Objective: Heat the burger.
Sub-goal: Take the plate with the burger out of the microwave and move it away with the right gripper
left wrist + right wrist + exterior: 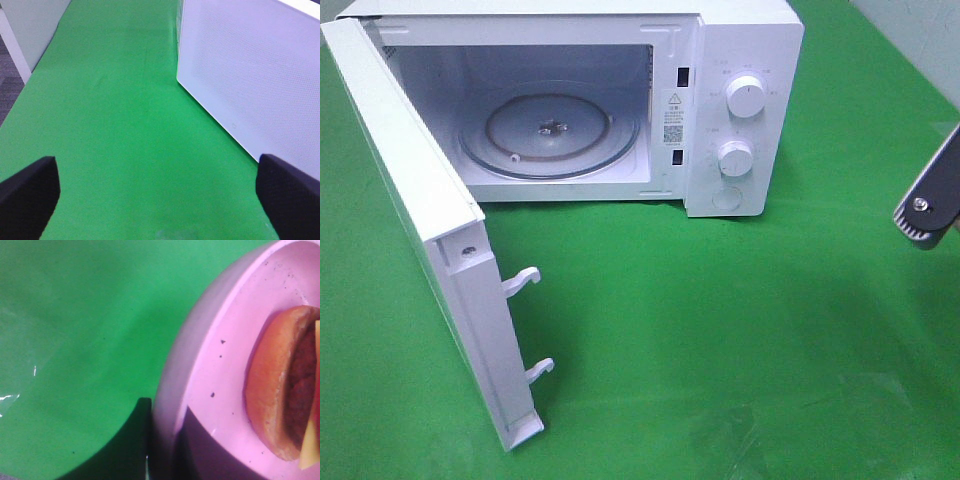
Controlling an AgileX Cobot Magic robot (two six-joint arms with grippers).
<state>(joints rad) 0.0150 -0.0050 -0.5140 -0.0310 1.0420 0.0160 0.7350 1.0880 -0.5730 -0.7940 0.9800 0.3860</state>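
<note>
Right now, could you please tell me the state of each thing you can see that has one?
Microwave: empty, nothing on its turntable.
Door: swung wide open.
Left gripper: jaws wide open, holding nothing, over the green mat.
Right gripper: jaws shut on the plate rim.
Plate: carries the burger.
Burger: on the plate, not yet in the microwave.

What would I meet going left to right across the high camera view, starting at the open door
Open microwave door → glass turntable inside the microwave cavity → control panel with its two knobs → bare green table cover → part of the right arm at the right edge.
</note>
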